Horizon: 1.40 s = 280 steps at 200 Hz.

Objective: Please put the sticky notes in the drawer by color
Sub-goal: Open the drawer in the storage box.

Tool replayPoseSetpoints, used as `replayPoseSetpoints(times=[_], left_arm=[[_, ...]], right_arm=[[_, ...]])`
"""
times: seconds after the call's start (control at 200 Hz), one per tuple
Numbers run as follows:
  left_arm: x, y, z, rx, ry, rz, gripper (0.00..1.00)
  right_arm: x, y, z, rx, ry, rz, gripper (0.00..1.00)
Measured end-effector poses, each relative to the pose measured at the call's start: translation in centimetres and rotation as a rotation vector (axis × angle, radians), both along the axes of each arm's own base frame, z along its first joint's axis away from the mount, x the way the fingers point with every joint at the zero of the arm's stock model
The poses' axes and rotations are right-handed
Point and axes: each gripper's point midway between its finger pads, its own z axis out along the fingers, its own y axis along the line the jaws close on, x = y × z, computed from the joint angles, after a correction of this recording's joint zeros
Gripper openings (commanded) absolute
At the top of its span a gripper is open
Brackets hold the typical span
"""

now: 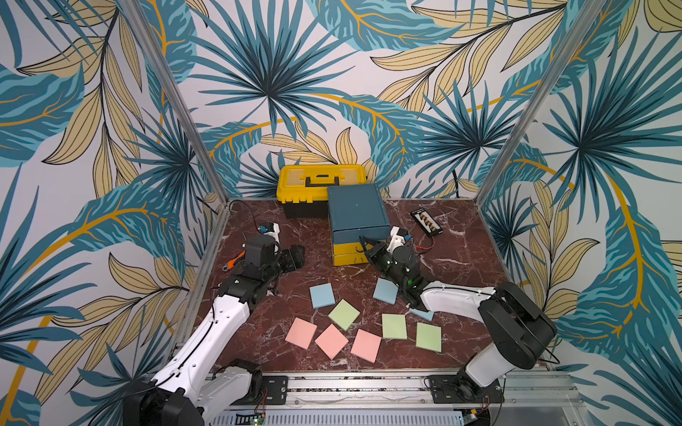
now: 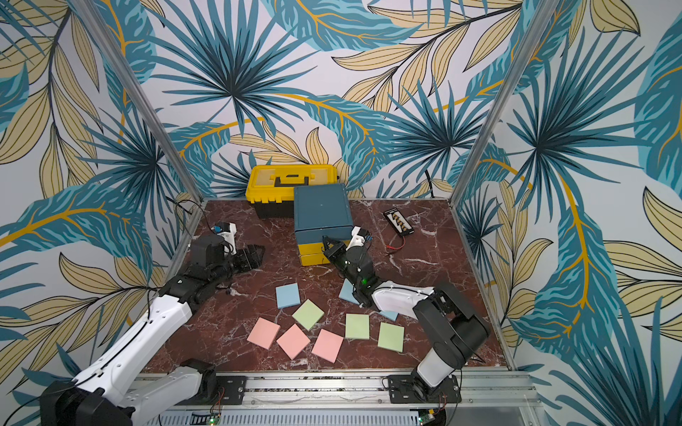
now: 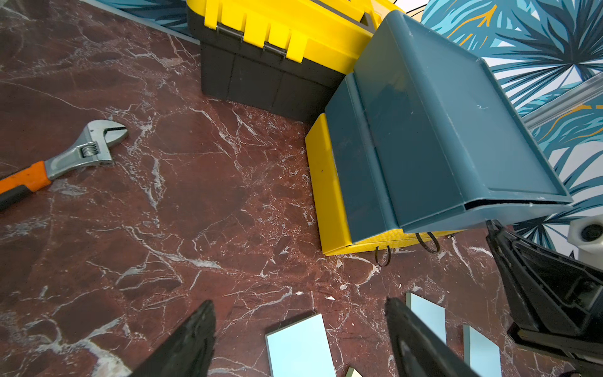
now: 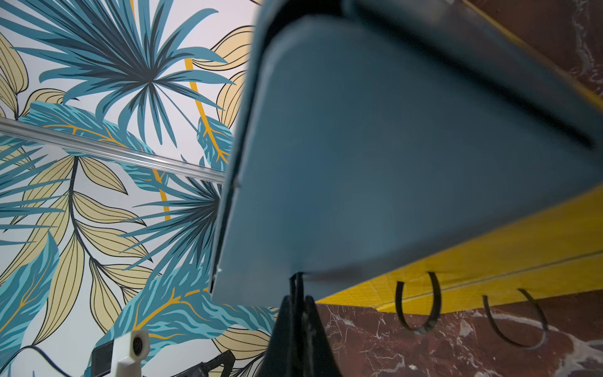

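The drawer (image 1: 357, 206) is a teal cabinet at the back middle, with a teal top drawer over two yellow ones (image 1: 345, 254). My right gripper (image 1: 363, 241) (image 4: 297, 295) is shut on the thin black loop pull of the teal top drawer (image 4: 375, 169). The yellow drawers' loop pulls (image 4: 417, 303) hang free. My left gripper (image 1: 297, 254) (image 3: 298, 302) hovers open and empty, to the left of the cabinet. The sticky notes lie flat on the table in front: blue (image 1: 322, 295) (image 1: 385, 290), green (image 1: 344, 314) (image 1: 394, 326) (image 1: 428, 336), pink (image 1: 301, 333) (image 1: 331, 341) (image 1: 366, 345). My right arm partly hides another blue one (image 1: 422, 314).
A yellow toolbox (image 1: 321, 184) with a black handle stands behind the cabinet, touching it. An orange-handled wrench (image 3: 81, 153) lies at the left edge behind my left arm. A black connector board (image 1: 426, 222) with red wires lies right of the cabinet.
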Motion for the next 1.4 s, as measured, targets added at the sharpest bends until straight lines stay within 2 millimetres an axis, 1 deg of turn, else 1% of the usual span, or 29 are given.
replayPoseSetpoints(times=[0.3,0.631,0.911,1.172,1.267,1.402], left_arm=[[0.0,0.0,0.0,0.000,0.000,0.000,0.83],[0.2,-0.1,0.2,-0.003,-0.011,0.000,0.83],[0.3,-0.1,0.3,-0.004,-0.015,0.000,0.83],[0.5,-0.1,-0.2,-0.001,-0.001,-0.001,0.83],[0.5,-0.2,-0.4,0.000,0.004,-0.001,0.83],[0.7,-0.2,-0.7,0.001,0.011,0.000,0.83]], right_arm=[[-2.2,0.3,-0.2,0.041,-0.017,0.023,0.04],[-3.6,0.9,-0.3,0.061,-0.006,0.050,0.04],[-5.8,1.2,0.0,0.051,0.001,0.072,0.04],[-7.6,0.9,-0.3,0.032,0.021,0.077,0.04],[-7.9,0.6,-0.4,0.029,0.028,0.069,0.04],[-8.6,1.0,-0.8,0.033,0.041,0.075,0.04]])
